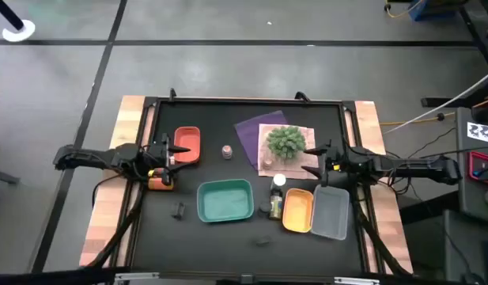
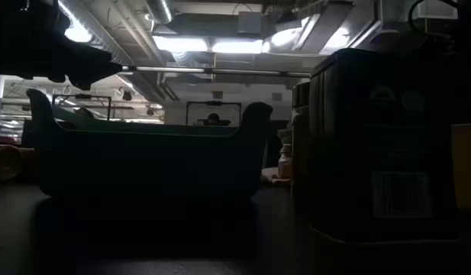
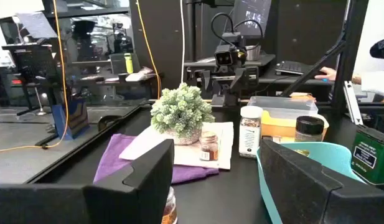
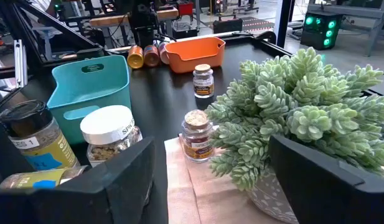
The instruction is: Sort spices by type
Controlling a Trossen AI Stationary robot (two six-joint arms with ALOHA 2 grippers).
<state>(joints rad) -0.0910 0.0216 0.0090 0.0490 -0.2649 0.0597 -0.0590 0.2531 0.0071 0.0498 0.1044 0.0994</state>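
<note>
Teal tray (image 1: 225,201) at table centre, between both arms. Left gripper (image 1: 169,154) beside red tray (image 1: 187,145), fingers spread, empty; amber jars (image 1: 159,180) lie on their sides just behind it. Right gripper (image 1: 316,158) by spiky plant (image 1: 285,142), fingers apart, empty. White-capped jar (image 4: 109,140) stands upright just ahead of right gripper, right arm nearer. Grey-topped jar (image 1: 226,151) ahead of left gripper.

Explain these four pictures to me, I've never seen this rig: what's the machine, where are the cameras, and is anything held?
Two dark robot arms work at a black table. One camera looks straight down, one sits at table height, and one rides on each wrist. The left gripper waits by the red-orange tray, and the right gripper by the spiky green ball plant. Both are open and hold nothing. A teal tray, a white-capped spice jar and other small jars are spread out on the table.
</note>
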